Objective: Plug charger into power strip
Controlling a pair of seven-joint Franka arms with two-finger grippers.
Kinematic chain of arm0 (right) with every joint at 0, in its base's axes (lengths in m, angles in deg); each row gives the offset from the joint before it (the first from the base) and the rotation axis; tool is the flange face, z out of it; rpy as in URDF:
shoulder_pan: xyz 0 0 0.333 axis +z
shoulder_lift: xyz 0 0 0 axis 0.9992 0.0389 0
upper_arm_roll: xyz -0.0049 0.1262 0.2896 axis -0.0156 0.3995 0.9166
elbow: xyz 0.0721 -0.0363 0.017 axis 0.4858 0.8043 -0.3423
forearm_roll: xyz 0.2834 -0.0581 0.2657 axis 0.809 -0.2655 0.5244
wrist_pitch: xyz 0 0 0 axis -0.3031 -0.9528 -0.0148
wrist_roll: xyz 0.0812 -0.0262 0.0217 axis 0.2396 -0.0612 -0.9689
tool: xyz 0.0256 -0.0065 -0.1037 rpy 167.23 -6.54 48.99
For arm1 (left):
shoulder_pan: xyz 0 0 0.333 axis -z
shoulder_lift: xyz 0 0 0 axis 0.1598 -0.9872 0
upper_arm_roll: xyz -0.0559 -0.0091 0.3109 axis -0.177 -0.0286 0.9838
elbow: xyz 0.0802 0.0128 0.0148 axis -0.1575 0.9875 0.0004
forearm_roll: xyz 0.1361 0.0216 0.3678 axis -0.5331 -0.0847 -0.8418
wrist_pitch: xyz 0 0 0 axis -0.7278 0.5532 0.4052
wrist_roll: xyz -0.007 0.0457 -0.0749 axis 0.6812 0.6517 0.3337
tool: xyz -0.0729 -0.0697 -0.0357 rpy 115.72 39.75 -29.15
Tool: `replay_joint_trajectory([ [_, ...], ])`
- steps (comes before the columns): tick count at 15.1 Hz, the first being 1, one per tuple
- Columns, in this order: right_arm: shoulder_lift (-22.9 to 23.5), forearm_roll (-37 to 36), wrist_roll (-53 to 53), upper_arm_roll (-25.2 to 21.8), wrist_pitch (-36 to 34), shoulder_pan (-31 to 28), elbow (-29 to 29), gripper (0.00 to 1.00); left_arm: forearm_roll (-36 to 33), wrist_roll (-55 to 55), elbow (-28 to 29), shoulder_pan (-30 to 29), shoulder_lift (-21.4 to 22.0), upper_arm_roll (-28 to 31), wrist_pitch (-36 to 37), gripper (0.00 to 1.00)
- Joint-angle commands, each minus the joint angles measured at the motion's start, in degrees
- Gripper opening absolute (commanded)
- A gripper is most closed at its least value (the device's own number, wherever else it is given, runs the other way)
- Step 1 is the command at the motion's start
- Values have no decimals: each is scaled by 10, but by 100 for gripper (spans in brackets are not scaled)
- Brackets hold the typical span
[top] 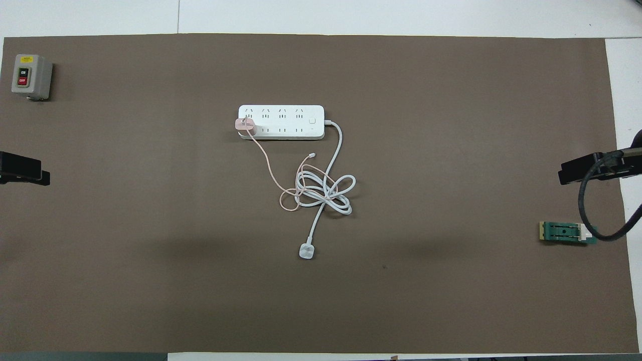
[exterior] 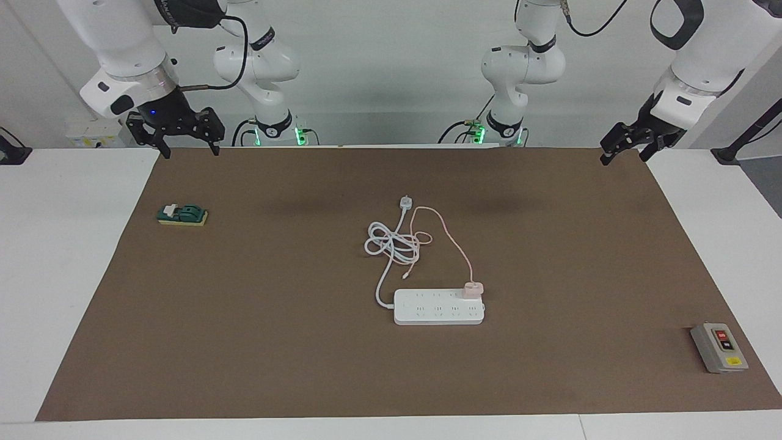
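- The charger (exterior: 473, 289) sits on the strip (exterior: 438, 307), in an end socket on the side toward the left arm's end of the table. It looks plugged in already.
- I judge the charger light and hard, with smooth sides. If it needs pressing, take it by two opposite flat faces, not by its thin cable (exterior: 449, 238).
- The cable is soft and runs into the strip's thick cord (exterior: 391, 243). Pulling it could drag the light strip.
- The left gripper (exterior: 623, 143) hangs over the middle of the mat's left edge with its jaws wide and empty. The right gripper (exterior: 181, 135) waits over the middle of the right edge, also wide and empty.
- The prongs are hidden, so how deep they sit cannot be told.
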Motion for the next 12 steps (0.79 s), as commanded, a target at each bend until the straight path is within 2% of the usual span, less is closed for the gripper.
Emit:
replay_joint_trajectory([
  [1,-9,0,8,5,9,-3,8,100,-10,1,15,-13,12,-6,2,100],
  [6,-9,0,8,5,7,-3,9,100,-11,11,13,-20,8,-14,-15,100],
  [9,-9,1,8,5,7,-3,9,100,-11,9,14,-81,8,-76,-15,100],
  [12,-9,1,9,5,7,-3,9,100,-10,9,13,-90,2,-90,-25,100],
])
